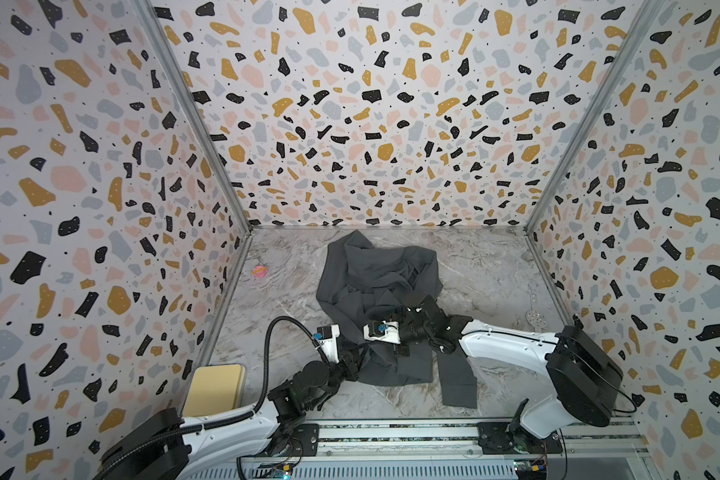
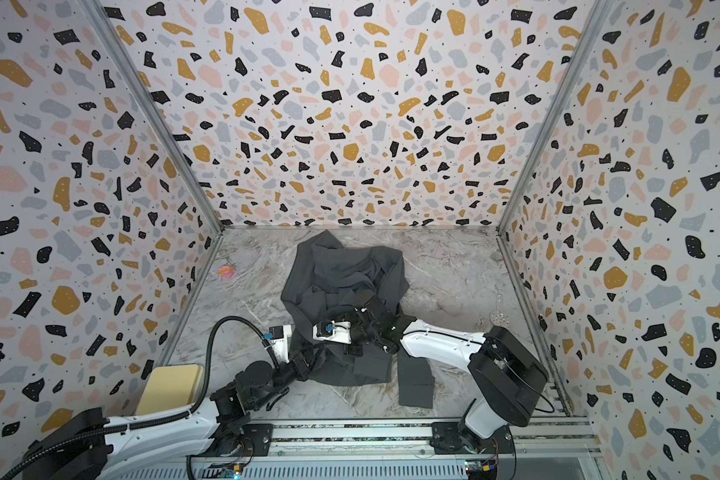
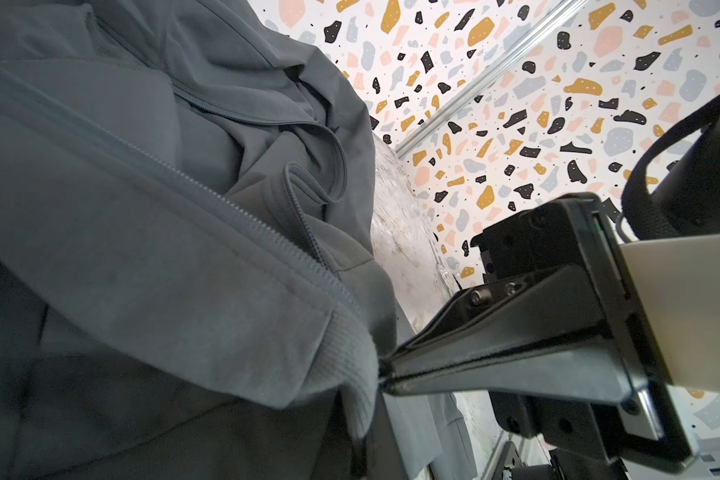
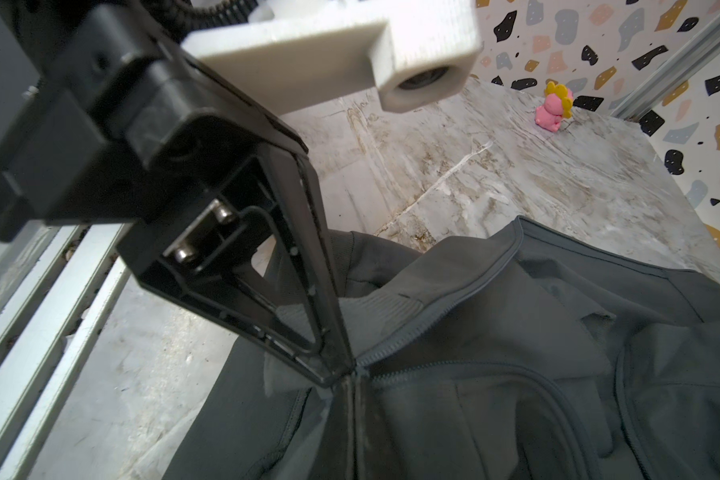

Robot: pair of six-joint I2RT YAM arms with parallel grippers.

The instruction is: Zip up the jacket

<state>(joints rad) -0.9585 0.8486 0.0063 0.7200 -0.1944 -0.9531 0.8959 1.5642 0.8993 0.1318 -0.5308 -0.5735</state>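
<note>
A: So, what lies on the table [image 1: 495, 266]?
B: The jacket [image 1: 375, 278], crumpled at its middle, the zip partly open.
A: The left pincer [image 3: 387, 372]?
B: Clamped tight on the jacket's ribbed hem.
A: The right pincer [image 4: 350, 370]?
B: Pinched closed on the jacket where the zip rows meet.
A: Anything smaller?
B: A pink toy [image 4: 553, 109], well apart, near the table's left edge.

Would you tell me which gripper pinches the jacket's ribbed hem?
The left gripper: its jaws clamp the jacket's ribbed hem, whereas the right gripper grips at the zipper.
</note>
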